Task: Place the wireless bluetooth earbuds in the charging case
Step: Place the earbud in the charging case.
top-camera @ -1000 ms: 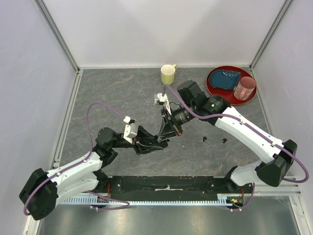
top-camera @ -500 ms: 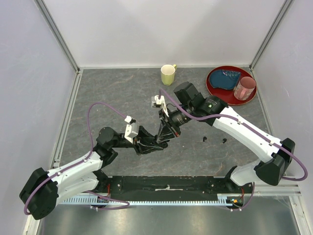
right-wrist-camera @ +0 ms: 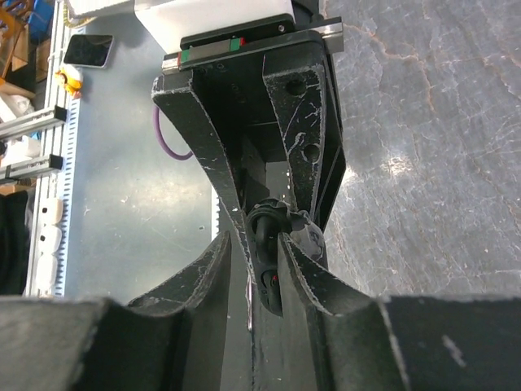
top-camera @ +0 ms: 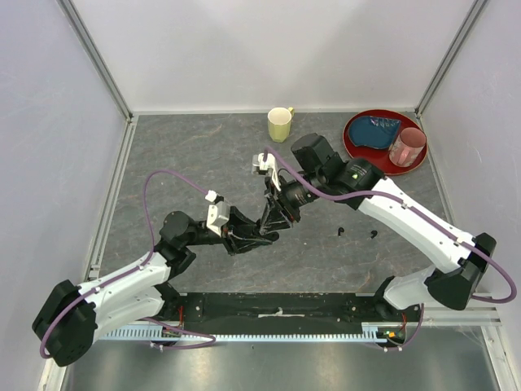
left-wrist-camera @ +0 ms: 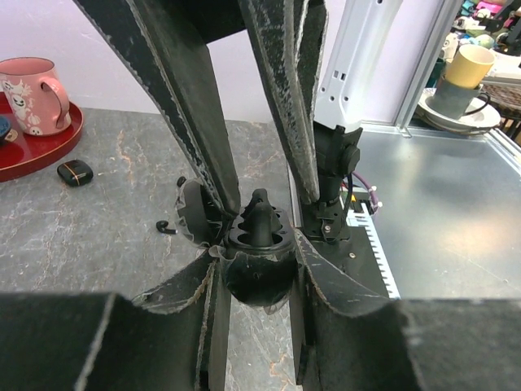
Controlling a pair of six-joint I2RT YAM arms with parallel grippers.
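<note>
My left gripper (top-camera: 262, 237) is shut on the open black charging case (left-wrist-camera: 256, 273), holding it above the table with its lid (left-wrist-camera: 194, 213) swung left. My right gripper (top-camera: 273, 221) comes down from above, letting go of a black earbud (left-wrist-camera: 259, 213) whose tip sits in the case's slot. In the right wrist view the earbud (right-wrist-camera: 271, 252) is free of my parted fingertips, and the case (right-wrist-camera: 308, 239) is just beyond it. A second black earbud (left-wrist-camera: 75, 173) and a small black hook-shaped bit (left-wrist-camera: 166, 228) lie on the table; they also show in the top view (top-camera: 373, 235), (top-camera: 340, 232).
A yellow mug (top-camera: 280, 124) stands at the back centre. A red tray (top-camera: 362, 151) at the back right holds a pink mug (top-camera: 407, 147) and a blue item (top-camera: 381, 129). Both arms meet over the table's middle.
My right gripper has barely moved and is now opening. My left gripper has barely moved.
</note>
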